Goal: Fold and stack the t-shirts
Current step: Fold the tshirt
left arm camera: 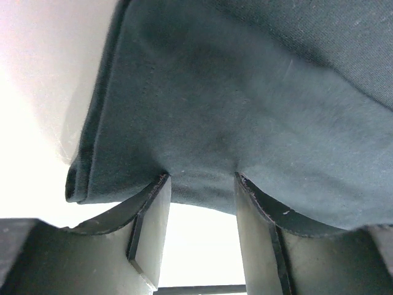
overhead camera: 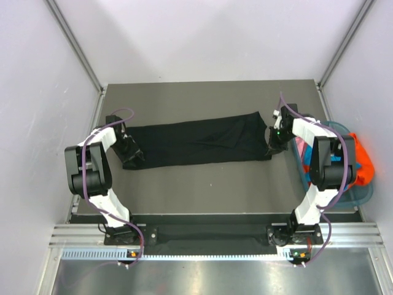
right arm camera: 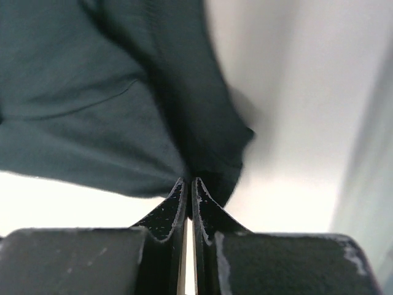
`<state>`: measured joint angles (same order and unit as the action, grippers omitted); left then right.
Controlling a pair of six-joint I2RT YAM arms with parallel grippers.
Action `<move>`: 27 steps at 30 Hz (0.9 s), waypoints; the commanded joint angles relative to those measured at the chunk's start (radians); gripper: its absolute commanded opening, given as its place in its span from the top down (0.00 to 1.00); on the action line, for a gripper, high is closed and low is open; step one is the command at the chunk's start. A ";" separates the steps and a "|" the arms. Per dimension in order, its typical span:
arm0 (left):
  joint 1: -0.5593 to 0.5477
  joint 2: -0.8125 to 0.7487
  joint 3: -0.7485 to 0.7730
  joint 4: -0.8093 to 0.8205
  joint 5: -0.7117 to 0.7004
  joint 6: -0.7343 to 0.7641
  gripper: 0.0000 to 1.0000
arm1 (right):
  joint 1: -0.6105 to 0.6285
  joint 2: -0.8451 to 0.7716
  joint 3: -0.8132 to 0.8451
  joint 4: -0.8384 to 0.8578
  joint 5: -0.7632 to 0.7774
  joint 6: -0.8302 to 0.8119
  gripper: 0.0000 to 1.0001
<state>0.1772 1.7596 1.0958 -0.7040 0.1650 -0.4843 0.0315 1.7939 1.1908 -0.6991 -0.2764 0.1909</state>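
Note:
The black t-shirt (overhead camera: 196, 141) lies as a long folded strip across the middle of the table, stretched between my two grippers. My left gripper (overhead camera: 130, 151) is at the shirt's left end. In the left wrist view its jaws stand apart, and the dark cloth (left arm camera: 245, 110) lies beneath both fingertips of the left gripper (left arm camera: 202, 177). My right gripper (overhead camera: 272, 137) is at the shirt's right end. In the right wrist view the right gripper (right arm camera: 189, 181) is pinched shut on an edge of the black cloth (right arm camera: 92, 98).
A translucent blue-green basket (overhead camera: 363, 195) stands at the table's right edge, behind my right arm. It holds an orange shirt (overhead camera: 365, 158) and a bit of pink cloth (overhead camera: 300, 147). White walls close in the table at the back and sides.

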 commanded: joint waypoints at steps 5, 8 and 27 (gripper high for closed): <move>0.010 0.046 0.003 0.008 -0.050 0.038 0.49 | -0.024 -0.039 -0.028 -0.030 0.071 -0.036 1.00; 0.008 0.037 0.001 0.009 -0.041 0.041 0.49 | -0.024 -0.005 -0.010 -0.020 0.046 -0.042 1.00; 0.022 -0.310 -0.022 0.144 -0.049 -0.040 0.39 | 0.206 0.131 0.276 0.187 -0.089 0.315 0.37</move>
<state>0.1883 1.3464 1.0660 -0.6369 0.0025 -0.5323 0.2420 1.8599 1.4235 -0.5896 -0.2985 0.4042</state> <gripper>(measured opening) 0.612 0.625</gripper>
